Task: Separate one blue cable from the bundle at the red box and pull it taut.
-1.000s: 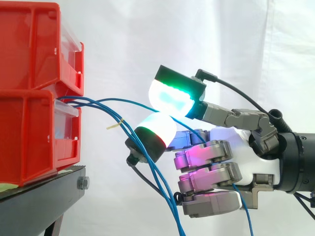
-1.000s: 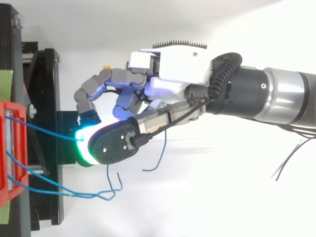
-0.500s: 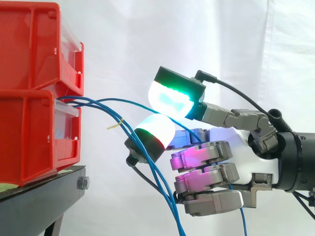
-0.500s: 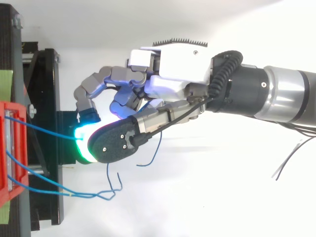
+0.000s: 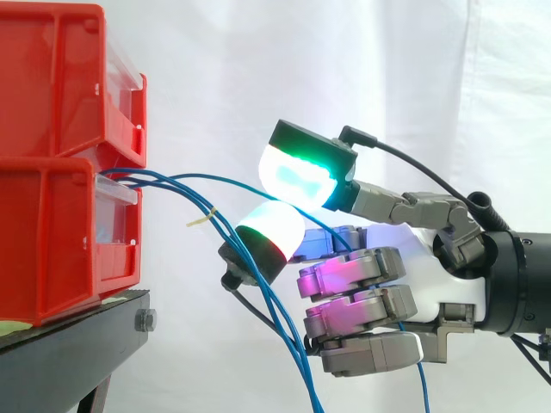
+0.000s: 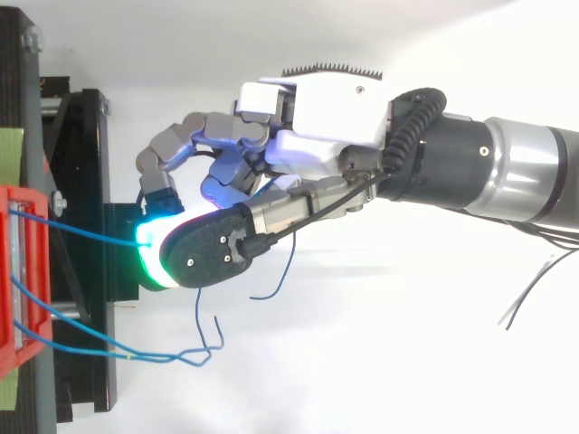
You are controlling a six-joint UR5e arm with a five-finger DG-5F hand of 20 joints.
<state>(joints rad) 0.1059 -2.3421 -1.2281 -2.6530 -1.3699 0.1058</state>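
a robot hand (image 5: 430, 267) reaches in from the right toward two stacked red bins (image 5: 52, 77) that stand on a black surface (image 5: 69, 344) before a white curtain (image 5: 387, 69). it has one blue cable (image 5: 215, 176) nipped between two glowing fingertips (image 5: 297, 176), the upper pad lit green and white and the lower pad white with a red rim, while its remaining fingers are curled in toward the palm, glowing magenta. the pinched cable leaves the front of the lower red box (image 5: 43, 241) and runs in a shallow arc across the open gap to the pads, well clear of the bin. from above, the same blue cable (image 6: 81, 232) crosses the black surface (image 6: 86, 181) in a nearly straight line from the red box (image 6: 27, 362) to the green-lit pad of the robot hand (image 6: 317, 117). the rest of the bundle (image 5: 275, 318) comes out of the same opening and droops down beneath the fingers, apart from the held strand; one of these loose cables carries a small yellow tie (image 5: 202, 219). in the top view the slack cables (image 6: 72, 339) trail off the edge of the surface and end in a loose loop.
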